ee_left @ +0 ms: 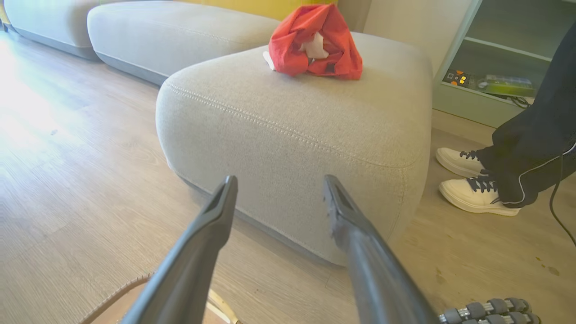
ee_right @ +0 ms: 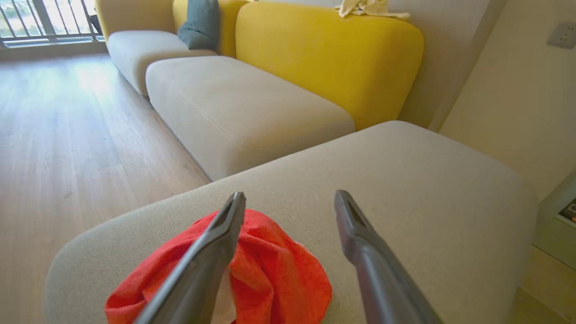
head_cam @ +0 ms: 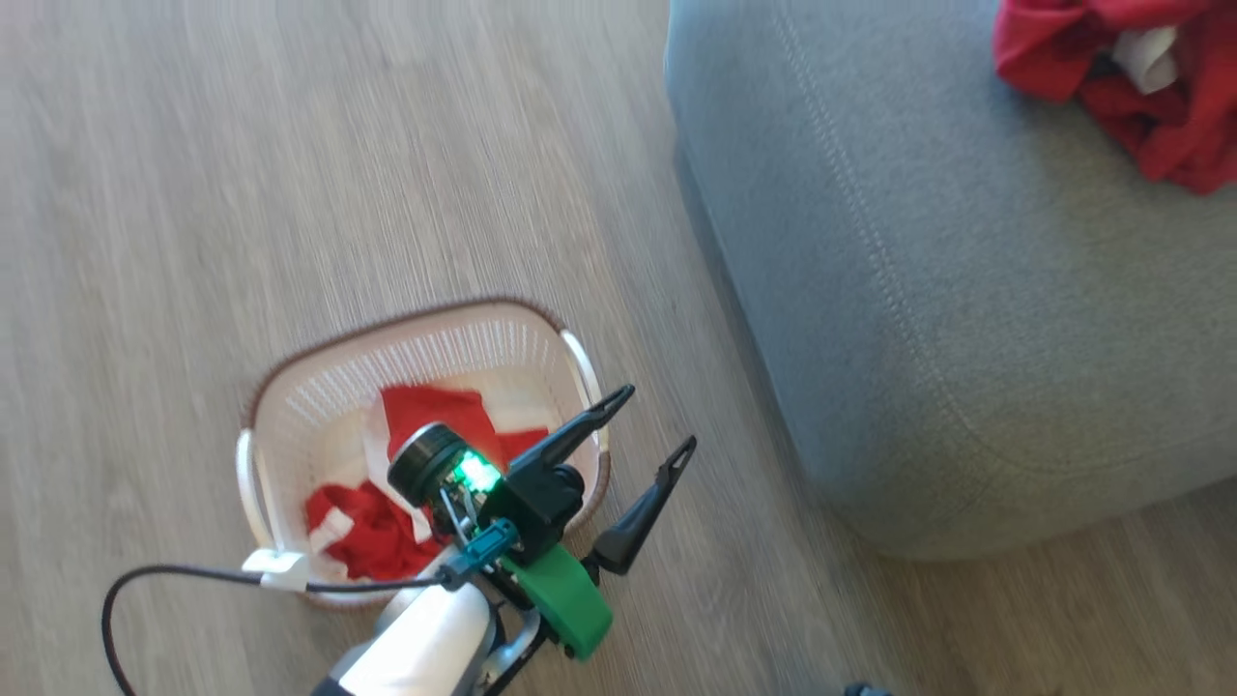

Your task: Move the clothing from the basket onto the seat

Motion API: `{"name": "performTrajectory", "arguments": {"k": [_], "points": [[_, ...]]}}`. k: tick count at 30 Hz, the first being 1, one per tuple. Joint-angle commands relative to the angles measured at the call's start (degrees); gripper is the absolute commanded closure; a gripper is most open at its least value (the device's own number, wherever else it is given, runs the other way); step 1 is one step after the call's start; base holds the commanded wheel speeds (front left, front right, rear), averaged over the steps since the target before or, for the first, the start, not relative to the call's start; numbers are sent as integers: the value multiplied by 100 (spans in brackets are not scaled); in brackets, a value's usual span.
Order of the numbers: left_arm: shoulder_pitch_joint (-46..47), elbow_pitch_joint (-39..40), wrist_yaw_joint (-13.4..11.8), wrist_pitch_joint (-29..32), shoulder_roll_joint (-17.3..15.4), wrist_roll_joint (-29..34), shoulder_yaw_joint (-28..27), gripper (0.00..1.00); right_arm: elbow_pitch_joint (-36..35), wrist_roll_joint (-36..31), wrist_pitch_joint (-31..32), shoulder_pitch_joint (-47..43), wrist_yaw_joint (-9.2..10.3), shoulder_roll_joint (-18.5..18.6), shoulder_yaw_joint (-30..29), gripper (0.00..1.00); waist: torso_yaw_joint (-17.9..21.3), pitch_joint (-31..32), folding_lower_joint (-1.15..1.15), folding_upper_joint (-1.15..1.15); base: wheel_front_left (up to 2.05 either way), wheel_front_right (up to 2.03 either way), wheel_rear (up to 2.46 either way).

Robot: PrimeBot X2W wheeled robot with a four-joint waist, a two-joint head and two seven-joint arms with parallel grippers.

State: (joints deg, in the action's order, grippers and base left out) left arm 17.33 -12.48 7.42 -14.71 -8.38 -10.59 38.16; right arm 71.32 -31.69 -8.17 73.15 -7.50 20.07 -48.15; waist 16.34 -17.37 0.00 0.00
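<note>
My left claw hangs with its fingers spread apart and nothing between them. It is over the right-hand end of the basket, tips aimed toward the seat. My right claw is likewise apart and empty, poised just above the red garment lying on the seat's top. More clothing lies in the basket on the floor, but I judge the step in hand to be a pick with the right, of the garment on the seat.

To do it well, I should tip the fingers downward and come down over the red garment. I should close on a raised fold rather than flat cloth, then lift straight up so no trailing cloth drags on the seat.

The heap is crumpled and points nowhere definite.
</note>
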Motion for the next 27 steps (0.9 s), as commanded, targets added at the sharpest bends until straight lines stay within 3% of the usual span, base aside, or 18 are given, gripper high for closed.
{"name": "performTrajectory", "arguments": {"k": [1, 5, 11, 18, 23, 27], "points": [[-34, 148, 7, -29, 75, -43, -249, 0, -92, 26, -126, 236, 1, 74, 130, 0, 1, 383, 0, 0, 0, 0, 0], [-291, 134, 7, -29, 220, -75, -477, 0, 46, -66, -479, 250, 1, -13, 628, 0, -33, 723, 0, 0, 0, 0, 0], [-592, 164, 7, -29, 390, -77, -714, 0, 4, 358, -676, 381, 1, -353, 1287, 0, -222, 1092, 0, 0, 0, 0, 0], [-712, 245, 7, -29, 495, -77, -881, 0, -1625, 2105, -681, -423, 1, -889, 2873, 0, -548, 1371, 0, 0, 0, 0, 0], [-814, 289, 7, -29, 529, -78, -1041, 0, -2893, 3473, -682, -1517, 1, -731, 4195, 0, -808, 1537, 0, 0, 0, 0, 0], [-863, 297, 7, -29, 540, -60, -1264, 0, -3793, 4332, -682, -2175, 1, -541, 4835, 0, -985, 1588, 0, 0, 0, 0, 0]]}}
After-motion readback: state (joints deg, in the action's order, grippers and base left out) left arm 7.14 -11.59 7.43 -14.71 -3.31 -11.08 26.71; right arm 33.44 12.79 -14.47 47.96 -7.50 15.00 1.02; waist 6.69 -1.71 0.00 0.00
